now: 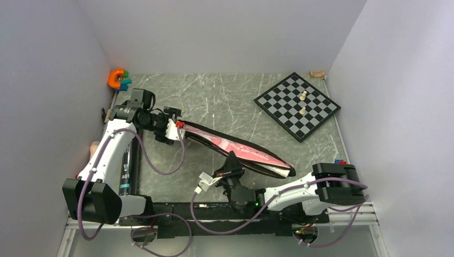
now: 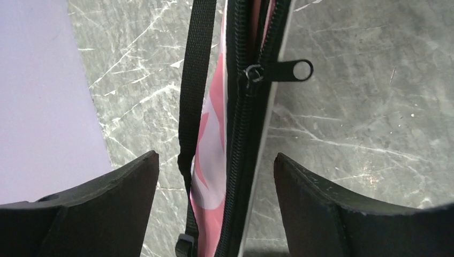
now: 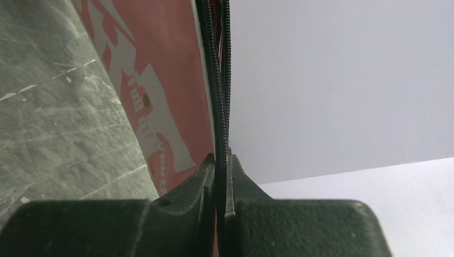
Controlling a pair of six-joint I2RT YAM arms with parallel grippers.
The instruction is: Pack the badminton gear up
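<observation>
Currently, my right pincer (image 3: 219, 160) is clenched on the zipped edge of the pink racket bag (image 1: 243, 151), the black zip line pinched between both fingers about midway along the bag; my left pincer (image 2: 214, 160) stands wide and released at the bag's far end, one finger on either side of the zipped edge, neither touching it; the bag runs slantwise across the grey table (image 1: 214, 96) between the two pincers.

Count, each placed from the bag: one bag; one black strap (image 2: 195, 80) lying against its left face in the left wrist view; one zip pull (image 2: 292, 70) sticking out from its right side there; one dark tube (image 1: 126, 171) well to the bag's left, partly hidden under my left arm; one chessboard (image 1: 297, 105) beyond the bag to the right, carrying two pale pieces (image 1: 303, 96); one orange C-shaped toy (image 1: 114, 78) far beyond its left end, at the wall.
</observation>
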